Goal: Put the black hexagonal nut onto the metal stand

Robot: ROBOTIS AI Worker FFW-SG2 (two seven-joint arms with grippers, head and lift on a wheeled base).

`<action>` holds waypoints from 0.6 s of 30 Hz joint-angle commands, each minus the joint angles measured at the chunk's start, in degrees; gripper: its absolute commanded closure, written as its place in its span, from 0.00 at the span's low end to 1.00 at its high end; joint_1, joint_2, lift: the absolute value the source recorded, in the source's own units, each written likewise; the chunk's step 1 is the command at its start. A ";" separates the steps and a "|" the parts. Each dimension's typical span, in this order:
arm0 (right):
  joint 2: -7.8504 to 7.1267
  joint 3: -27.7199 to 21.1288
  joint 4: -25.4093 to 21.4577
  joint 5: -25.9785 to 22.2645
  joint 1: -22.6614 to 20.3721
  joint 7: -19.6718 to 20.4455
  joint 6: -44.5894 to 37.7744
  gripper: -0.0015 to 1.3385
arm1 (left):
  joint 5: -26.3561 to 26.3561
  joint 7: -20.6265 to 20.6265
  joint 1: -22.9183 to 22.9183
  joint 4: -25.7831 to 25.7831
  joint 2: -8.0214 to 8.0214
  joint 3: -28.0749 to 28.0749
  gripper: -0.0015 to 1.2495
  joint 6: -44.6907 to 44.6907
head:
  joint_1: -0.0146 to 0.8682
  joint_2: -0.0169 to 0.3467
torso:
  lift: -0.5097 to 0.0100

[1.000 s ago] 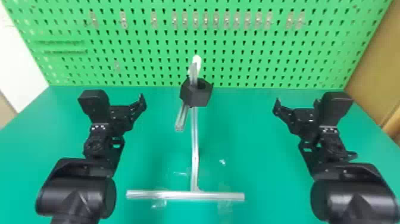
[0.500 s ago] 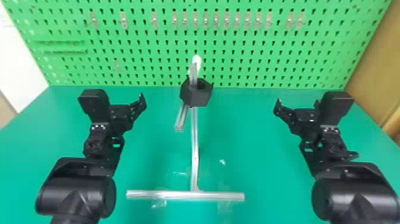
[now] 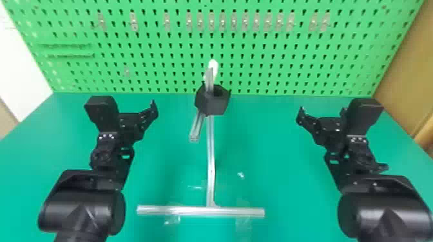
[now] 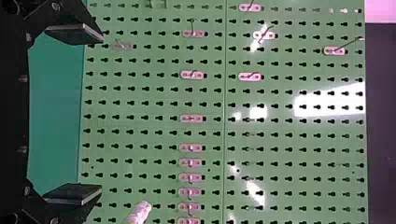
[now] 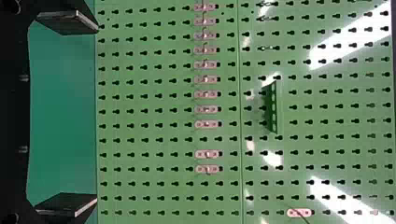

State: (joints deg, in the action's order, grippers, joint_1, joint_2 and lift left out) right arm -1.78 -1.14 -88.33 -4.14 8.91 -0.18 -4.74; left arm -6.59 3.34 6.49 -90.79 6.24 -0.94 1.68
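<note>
Swinging your spread, empty left end effector [image 4: 100,115] or right end effector [image 5: 96,113] against the metal stand [image 3: 210,157] could dislodge the black hexagonal nut [image 3: 211,103] near its top.

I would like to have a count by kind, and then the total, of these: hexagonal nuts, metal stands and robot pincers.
Black hexagonal nut: 1
Metal stand: 1
Robot pincers: 2 (left pincer, right pincer)
Total: 4
</note>
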 commanded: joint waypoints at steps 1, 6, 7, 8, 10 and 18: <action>0.02 -0.09 0.00 -0.61 0.06 0.00 0.00 0.03 | 0.00 0.00 0.11 0.00 0.00 -0.12 0.12 -0.01 | 0.80 0.27 | 0.98; 0.11 0.00 0.26 -2.10 0.15 0.00 0.00 0.06 | 0.00 0.00 0.11 0.00 0.00 -0.03 0.12 -0.01 | 0.80 0.27 | 0.98; 0.11 0.00 0.44 -2.72 0.15 0.00 0.09 0.06 | 0.00 0.00 0.11 0.00 0.00 -0.03 0.12 -0.01 | 0.80 0.27 | 0.98; 0.20 -0.18 0.70 -3.42 0.15 0.00 0.17 0.06 | 0.00 0.00 0.11 0.00 0.00 -0.03 0.12 -0.01 | 0.80 0.27 | 0.98; 0.11 -0.18 0.97 -4.39 0.15 0.00 0.17 0.06 | 0.08 0.00 0.19 0.00 0.00 -0.12 0.12 -0.01 | 0.80 0.27 | 0.98; -0.60 0.26 1.23 -5.36 0.67 -0.26 -1.32 0.06 | 0.00 0.00 0.28 0.09 0.00 -0.03 0.12 -0.01 | 0.80 0.27 | 0.98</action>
State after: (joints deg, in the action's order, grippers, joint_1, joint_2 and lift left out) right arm -1.86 -1.24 -87.20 -9.07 9.22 -0.27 -4.85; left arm -6.50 3.34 6.72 -90.72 6.24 -1.01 1.67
